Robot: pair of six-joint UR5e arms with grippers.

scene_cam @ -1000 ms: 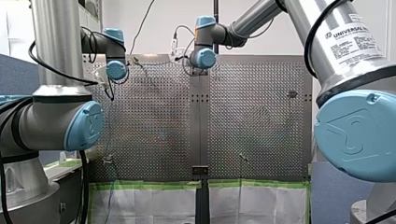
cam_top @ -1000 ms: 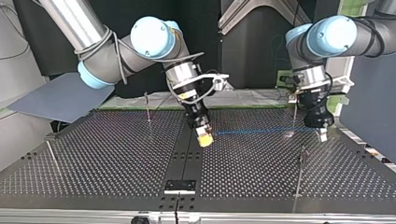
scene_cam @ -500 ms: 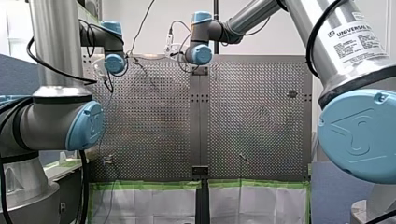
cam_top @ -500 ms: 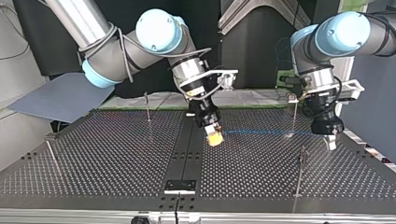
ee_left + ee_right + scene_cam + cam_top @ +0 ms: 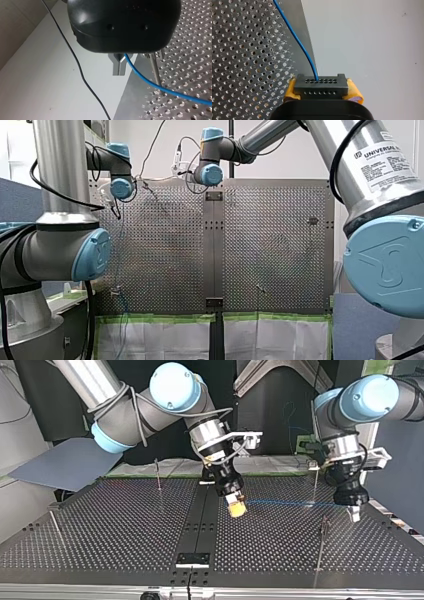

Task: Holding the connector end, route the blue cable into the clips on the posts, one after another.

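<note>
Cable routing, top view: my right gripper [image 5: 236,508] pinches the black connector [image 5: 321,86] between yellow pads [image 5: 353,91]; the blue cable [image 5: 285,503] runs rightward from it, taut and nearly level, crossing low beside a thin post [image 5: 316,485] whose clip [image 5: 313,466] sits higher, to my left gripper [image 5: 354,515], metal fingers [image 5: 119,66] pressed together on it. Lifting the line likely comes next.
</note>
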